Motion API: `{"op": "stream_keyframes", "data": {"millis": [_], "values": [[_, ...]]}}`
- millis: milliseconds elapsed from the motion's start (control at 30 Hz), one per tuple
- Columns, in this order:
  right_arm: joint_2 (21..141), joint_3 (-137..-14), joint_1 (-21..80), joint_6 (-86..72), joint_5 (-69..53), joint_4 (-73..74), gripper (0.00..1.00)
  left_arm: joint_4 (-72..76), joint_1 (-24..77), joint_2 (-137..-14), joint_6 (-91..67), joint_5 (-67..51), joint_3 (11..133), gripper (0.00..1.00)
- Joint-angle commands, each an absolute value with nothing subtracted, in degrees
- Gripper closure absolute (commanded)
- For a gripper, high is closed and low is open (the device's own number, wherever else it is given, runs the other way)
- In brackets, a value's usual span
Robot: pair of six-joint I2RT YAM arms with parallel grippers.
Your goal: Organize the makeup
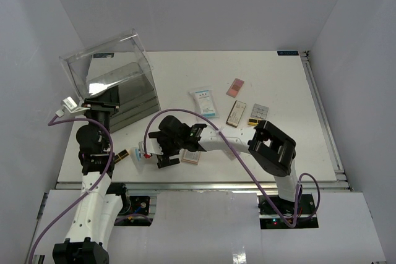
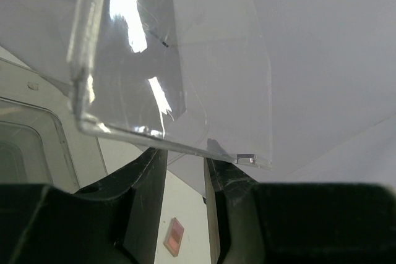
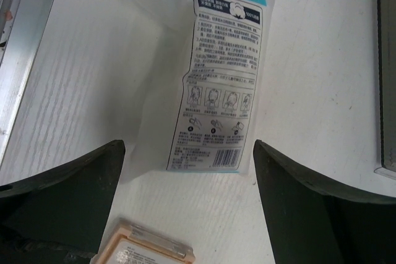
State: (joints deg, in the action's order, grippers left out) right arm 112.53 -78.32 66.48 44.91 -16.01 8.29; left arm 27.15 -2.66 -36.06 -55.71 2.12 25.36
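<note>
My right gripper is open and hovers low over a clear sachet with white-blue print, its fingers on either side of the sachet's near end. In the top view the right gripper is at the front left of the table. A pink palette lies just beside it. My left gripper is at the clear box. Its fingers stand a narrow gap apart, with the raised lid's edge lying across their tips. A second sachet, a pink palette, a brown palette and a grey palette lie mid-table.
A small black-gold item lies at the front left near the left arm. Another black-gold piece sits by the grey palette. White walls close in the table on three sides. A metal rail runs along the near edge.
</note>
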Motion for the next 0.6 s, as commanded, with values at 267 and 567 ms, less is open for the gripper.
{"op": "stream_keyframes", "data": {"millis": [267, 567], "values": [[116.8, -81.7, 68.4, 39.9, -11.0, -1.1, 0.13, 25.8, -2.8, -35.0, -53.5, 1.9, 28.6, 0.59], [114.6, -79.8, 68.4, 39.3, -13.9, -1.4, 0.62, 24.3, -2.8, -34.8, -51.3, 2.3, 30.4, 0.59]]}}
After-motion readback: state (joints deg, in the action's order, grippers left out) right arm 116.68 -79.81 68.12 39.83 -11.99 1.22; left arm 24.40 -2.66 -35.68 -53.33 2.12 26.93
